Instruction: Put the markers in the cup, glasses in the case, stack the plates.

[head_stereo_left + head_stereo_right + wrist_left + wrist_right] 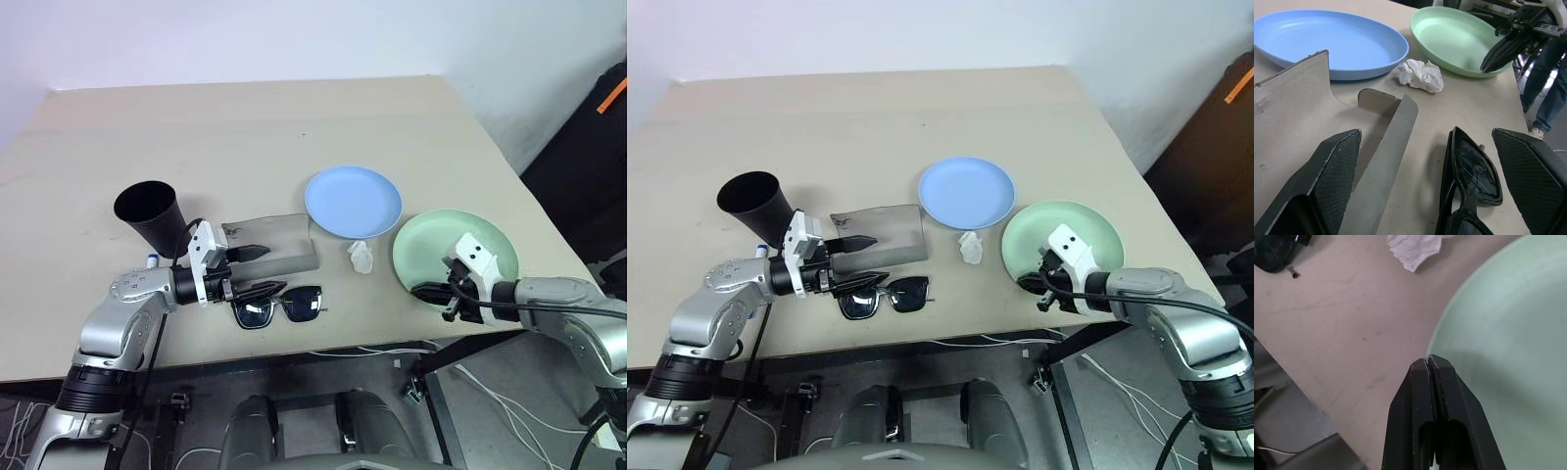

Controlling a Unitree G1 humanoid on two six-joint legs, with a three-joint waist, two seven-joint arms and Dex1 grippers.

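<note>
At the left, the cup (149, 214) is seen standing on the table (245, 127), with a blue-capped marker (151, 260) just beside its near side. The left gripper (260, 269) is held spread wide over the glasses (279, 305), which lie just near of the case (276, 245). A crumpled paper (361, 257) lies between the case and the plates. The blue plate (353, 201) sits far of the green plate (451, 240), whose near-left rim is next to the closed right gripper (431, 292).

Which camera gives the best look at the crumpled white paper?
The left wrist view: the crumpled white paper is large and unobstructed between both plates. The head views show it small; the right wrist view catches just its edge.
</note>
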